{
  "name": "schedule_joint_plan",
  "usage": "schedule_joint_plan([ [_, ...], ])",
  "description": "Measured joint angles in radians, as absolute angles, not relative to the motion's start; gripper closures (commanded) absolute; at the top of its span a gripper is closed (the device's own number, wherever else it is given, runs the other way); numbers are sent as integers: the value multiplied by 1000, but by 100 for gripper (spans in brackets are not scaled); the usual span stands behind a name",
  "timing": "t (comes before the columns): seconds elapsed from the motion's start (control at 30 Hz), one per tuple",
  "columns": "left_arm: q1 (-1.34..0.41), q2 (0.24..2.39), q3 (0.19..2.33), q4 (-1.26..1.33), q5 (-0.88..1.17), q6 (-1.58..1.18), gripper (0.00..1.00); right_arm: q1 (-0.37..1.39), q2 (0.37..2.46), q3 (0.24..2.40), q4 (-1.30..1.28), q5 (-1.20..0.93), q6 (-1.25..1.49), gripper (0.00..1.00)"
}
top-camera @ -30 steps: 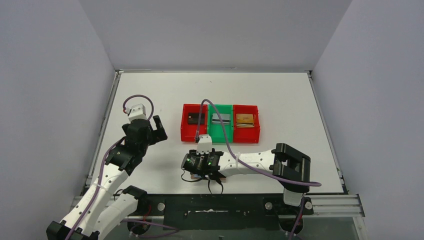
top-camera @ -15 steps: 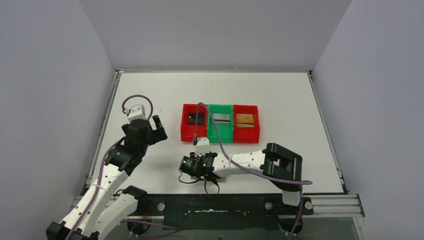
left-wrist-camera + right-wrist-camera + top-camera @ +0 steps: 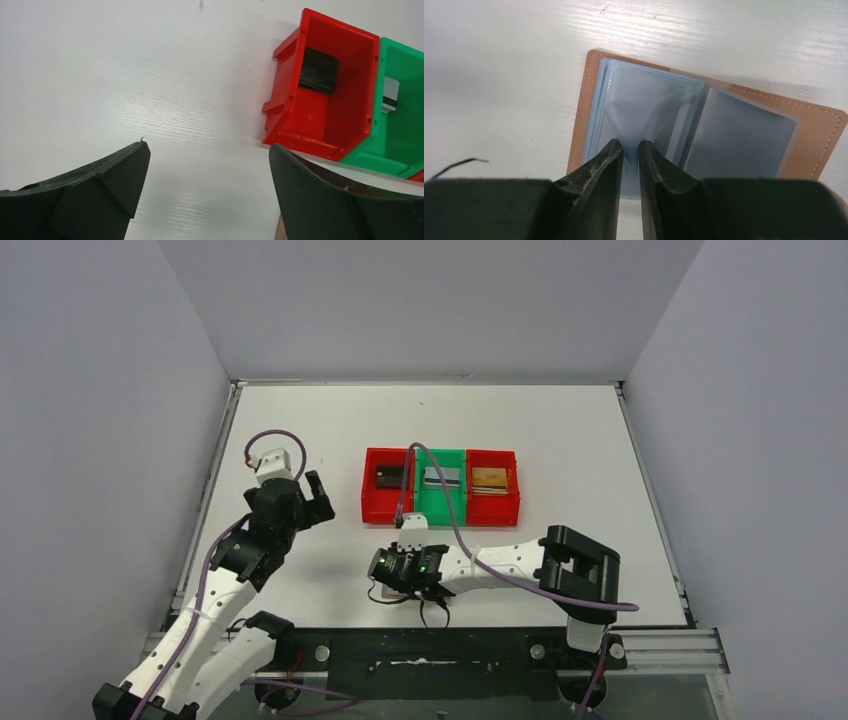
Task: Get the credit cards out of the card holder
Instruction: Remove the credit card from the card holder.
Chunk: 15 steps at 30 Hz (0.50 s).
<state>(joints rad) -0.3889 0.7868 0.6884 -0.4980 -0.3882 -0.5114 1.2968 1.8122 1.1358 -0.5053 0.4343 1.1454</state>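
The tan leather card holder (image 3: pixel 815 134) lies open on the table, its grey-blue inner sleeves (image 3: pixel 744 132) facing up. My right gripper (image 3: pixel 629 145) is shut on one grey-blue sleeve near the left half, which tents up between the fingertips. In the top view the gripper (image 3: pixel 405 575) covers the holder, with only a tan sliver (image 3: pixel 446 597) showing. A black card (image 3: pixel 391 477) lies in the left red bin, a silver-grey card (image 3: pixel 441 477) in the green bin and a gold-tan card (image 3: pixel 491 479) in the right red bin. My left gripper (image 3: pixel 207 155) is open and empty, above the table left of the bins.
The red, green and red bins (image 3: pixel 440 515) stand side by side mid-table, just beyond the right gripper. The left wrist view shows the left red bin (image 3: pixel 300 107) and the green bin (image 3: pixel 400 145). A purple cable (image 3: pixel 440 495) arcs over the green bin.
My right gripper shifted slightly left and then back right over the card holder, staying low. The left arm has not moved.
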Motion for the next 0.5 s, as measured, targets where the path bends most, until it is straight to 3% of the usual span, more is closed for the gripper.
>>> schedule_joint_plan([
  [0.5, -389, 801, 684, -498, -373, -511, 8, 1242, 1595, 873, -253, 357, 1147, 79],
])
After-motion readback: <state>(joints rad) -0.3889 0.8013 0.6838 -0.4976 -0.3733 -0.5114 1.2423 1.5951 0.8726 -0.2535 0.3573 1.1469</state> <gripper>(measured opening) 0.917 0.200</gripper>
